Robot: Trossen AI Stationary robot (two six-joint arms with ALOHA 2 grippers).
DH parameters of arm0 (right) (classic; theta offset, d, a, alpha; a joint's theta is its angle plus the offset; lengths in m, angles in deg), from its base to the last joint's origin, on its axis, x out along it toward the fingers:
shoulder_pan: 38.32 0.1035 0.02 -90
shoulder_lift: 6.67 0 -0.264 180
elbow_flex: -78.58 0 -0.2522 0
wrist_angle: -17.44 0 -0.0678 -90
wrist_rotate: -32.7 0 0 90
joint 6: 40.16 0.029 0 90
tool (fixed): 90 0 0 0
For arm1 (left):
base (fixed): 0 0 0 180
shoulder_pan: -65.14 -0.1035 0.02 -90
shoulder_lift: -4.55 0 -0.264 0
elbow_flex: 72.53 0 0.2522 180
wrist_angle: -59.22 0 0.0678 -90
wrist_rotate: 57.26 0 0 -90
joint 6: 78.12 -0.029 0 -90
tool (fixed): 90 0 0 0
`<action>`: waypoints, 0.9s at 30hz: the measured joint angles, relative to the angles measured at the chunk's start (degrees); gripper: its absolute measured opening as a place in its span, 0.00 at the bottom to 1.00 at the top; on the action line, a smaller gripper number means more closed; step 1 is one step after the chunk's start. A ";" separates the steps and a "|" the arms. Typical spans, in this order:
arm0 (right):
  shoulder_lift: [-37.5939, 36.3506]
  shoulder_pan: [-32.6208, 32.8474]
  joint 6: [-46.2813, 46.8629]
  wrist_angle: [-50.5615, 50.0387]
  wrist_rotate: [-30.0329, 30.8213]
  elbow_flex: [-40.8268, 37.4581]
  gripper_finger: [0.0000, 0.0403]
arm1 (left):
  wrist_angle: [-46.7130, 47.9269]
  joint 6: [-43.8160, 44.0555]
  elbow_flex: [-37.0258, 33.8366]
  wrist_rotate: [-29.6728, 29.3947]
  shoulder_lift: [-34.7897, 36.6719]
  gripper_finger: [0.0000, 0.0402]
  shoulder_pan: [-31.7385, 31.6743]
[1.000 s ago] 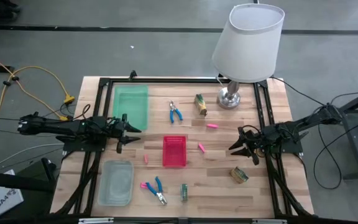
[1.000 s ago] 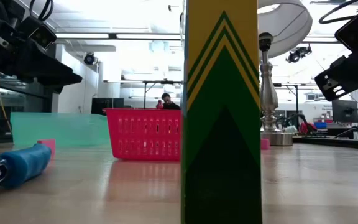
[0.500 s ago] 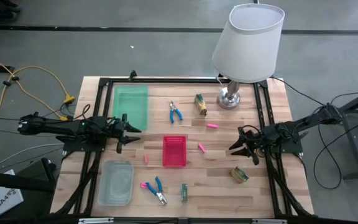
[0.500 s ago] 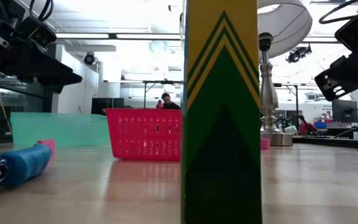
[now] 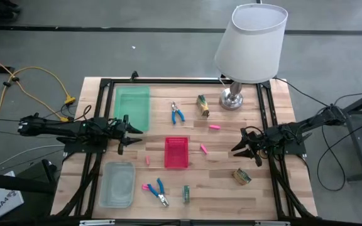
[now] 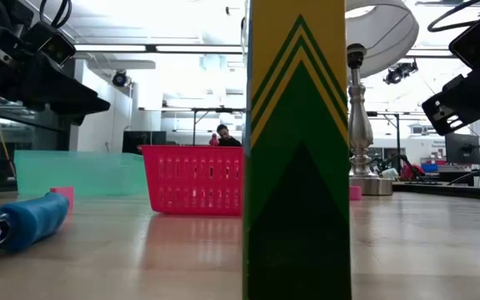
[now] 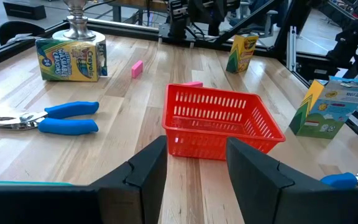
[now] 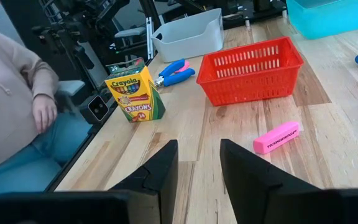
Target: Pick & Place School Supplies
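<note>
Right gripper (image 8: 196, 163) hovers right of the red basket (image 5: 176, 152), fingers parted, empty. Left gripper (image 7: 196, 163) waits left of the basket, also parted and empty. We judge the pink eraser (image 8: 276, 137), between basket and right gripper, light, firm and slightly grippy; pinch it across its narrow sides. Crayon boxes (image 8: 135, 92) look crushable.

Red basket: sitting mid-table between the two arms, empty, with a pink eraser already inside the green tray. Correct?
Not quite. The red basket is mid-table between the arms and looks empty, but the green tray holds no eraser. The high view shows the pink erasers lying loose on the wood, the nearest one beside the basket.
</note>
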 joint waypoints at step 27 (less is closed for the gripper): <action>0.07 0.08 -1.16 19.97 -1.65 1.54 0.28 | 0.00 -0.01 0.00 0.02 0.00 0.40 0.00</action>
